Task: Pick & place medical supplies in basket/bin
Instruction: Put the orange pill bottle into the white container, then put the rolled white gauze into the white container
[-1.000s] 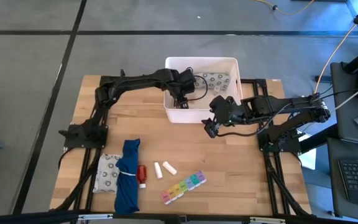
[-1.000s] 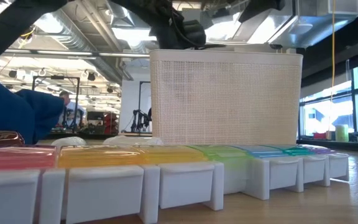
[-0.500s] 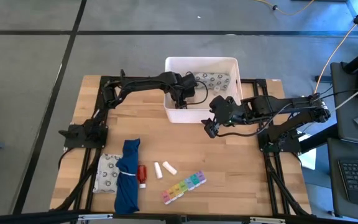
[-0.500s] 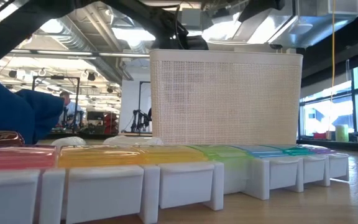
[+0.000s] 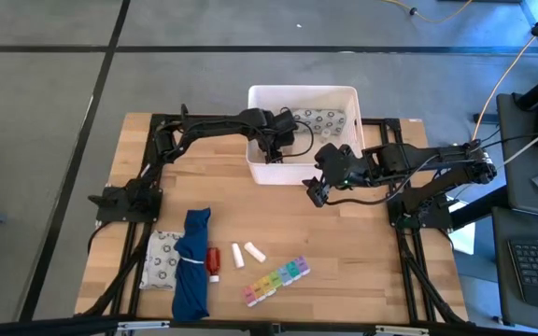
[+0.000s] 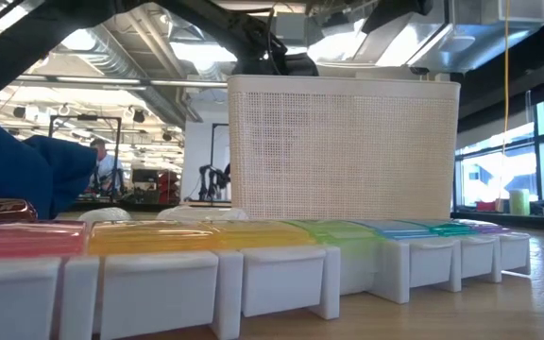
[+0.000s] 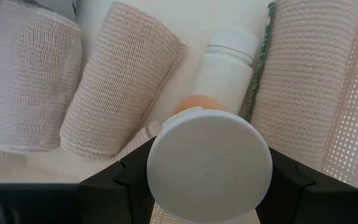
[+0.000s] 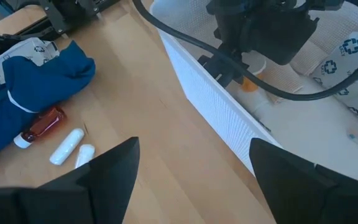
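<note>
1. Left hand (image 5: pixel 271 147) hangs inside the bin (image 5: pixel 347 93), near its front-left corner; fingers are clamped on an orange pill bottle (image 7: pixel 209 163) w/ a white cap. Cap faces the wrist cam, so the bottle's long axis runs along the hand's reach, down toward the bin floor.
2. Below it lie gauze rolls (image 7: pixel 120 78) and a white bottle (image 7: pixel 224 68); dropping the orange bottle looks like the next move.
3. Right hand (image 5: pixel 318 191) waits, fingers spread and empty, over the tabletop (image 5: pixel 362 271) just in front of the bin.
4. Left on the tabletop, well apart from both hands: pill organizer (image 5: pixel 276 280), two small white rolls (image 5: pixel 247 253), red tube (image 5: pixel 214 260), packet (image 5: pixel 160 259) under blue cloth (image 5: pixel 192 266).
5. Room: open workshop, bright windows.
</note>
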